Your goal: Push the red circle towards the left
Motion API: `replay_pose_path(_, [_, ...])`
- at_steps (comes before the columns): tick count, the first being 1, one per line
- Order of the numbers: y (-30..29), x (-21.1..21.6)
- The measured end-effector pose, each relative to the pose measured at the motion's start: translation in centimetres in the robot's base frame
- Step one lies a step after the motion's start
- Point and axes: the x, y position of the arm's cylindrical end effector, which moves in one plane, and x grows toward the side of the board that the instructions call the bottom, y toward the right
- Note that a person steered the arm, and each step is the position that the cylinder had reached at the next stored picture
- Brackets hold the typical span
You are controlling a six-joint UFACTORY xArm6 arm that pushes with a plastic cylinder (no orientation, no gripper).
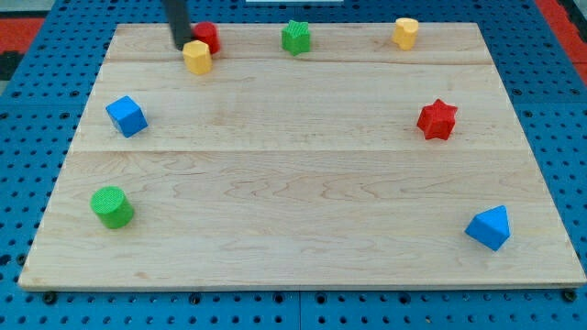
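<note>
The red circle (pixel 208 36) sits near the board's top edge at the view's upper left, partly hidden behind a yellow hexagon block (pixel 196 56) that touches it from below left. My tip (pixel 182 43) ends just left of the red circle and just above left of the yellow block, close to both. The dark rod rises from it out of the view's top.
A green star block (pixel 295 37) and a yellow block (pixel 405 32) lie along the top edge. A red star (pixel 437 119) is at the right, a blue cube (pixel 127 115) at the left, a green cylinder (pixel 112 206) at lower left, a blue block (pixel 489 227) at lower right.
</note>
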Motion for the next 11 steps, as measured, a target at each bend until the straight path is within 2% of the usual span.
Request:
replay_pose_path(1, [1.0, 3.0])
replay_pose_path(2, [3.7, 3.9])
replay_pose_path(3, [8.2, 0.5])
replay_pose_path(4, [6.8, -2.6])
replay_pose_path(8, [-0.6, -3.3])
replay_pose_path(9, [-1.0, -3.3])
replay_pose_path(11, [3.7, -4.1])
